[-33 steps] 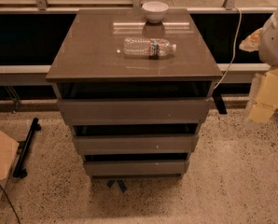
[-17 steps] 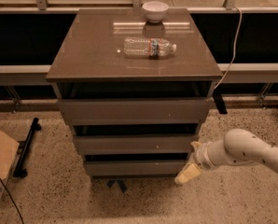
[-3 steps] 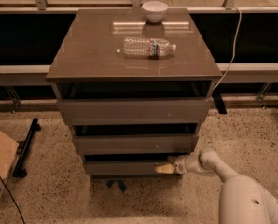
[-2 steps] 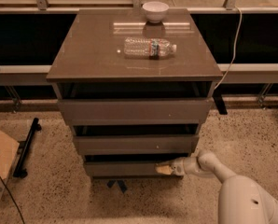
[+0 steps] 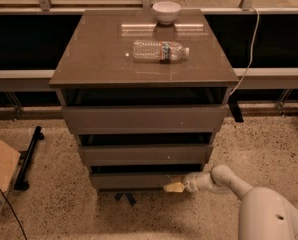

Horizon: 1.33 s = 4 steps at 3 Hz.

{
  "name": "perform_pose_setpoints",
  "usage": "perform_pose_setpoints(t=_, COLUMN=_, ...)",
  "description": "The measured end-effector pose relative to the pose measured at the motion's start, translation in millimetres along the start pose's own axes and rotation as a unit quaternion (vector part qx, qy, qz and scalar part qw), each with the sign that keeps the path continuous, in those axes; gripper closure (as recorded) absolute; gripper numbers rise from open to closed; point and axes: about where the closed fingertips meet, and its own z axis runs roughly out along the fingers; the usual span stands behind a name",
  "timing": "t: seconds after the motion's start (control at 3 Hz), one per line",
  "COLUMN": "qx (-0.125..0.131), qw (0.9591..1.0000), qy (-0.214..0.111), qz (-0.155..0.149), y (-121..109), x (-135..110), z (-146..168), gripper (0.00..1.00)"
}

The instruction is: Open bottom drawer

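Speckled floor (image 5: 269, 149) surrounds the cabinet (image 5: 104, 59). Lowest in it sits the bottom drawer (image 5: 134, 180), its front running left-right. My gripper (image 5: 175, 186) is at that front's right end, pointing leftward. Whether it has a hold, I cannot tell.

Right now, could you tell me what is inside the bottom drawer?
Only a dark slit shows above the bottom drawer; the middle drawer overhangs it, hiding any contents. The tool is at its front's right end.
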Motion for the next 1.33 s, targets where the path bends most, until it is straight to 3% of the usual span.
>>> perform_pose_setpoints(t=0.33, qx=0.020, qw=0.9995, qy=-0.005, qz=-0.024, y=-5, x=-11, z=-8, gripper=0.21)
perform_pose_setpoints(t=0.67, qx=0.056, qw=0.9962, qy=0.002, qz=-0.066, y=-5, x=-13, z=-5, gripper=0.00)
perform_pose_setpoints(t=1.33, qx=0.085, qw=0.9912, qy=0.021, qz=-0.099, y=-16, x=-14, z=2, gripper=0.00)
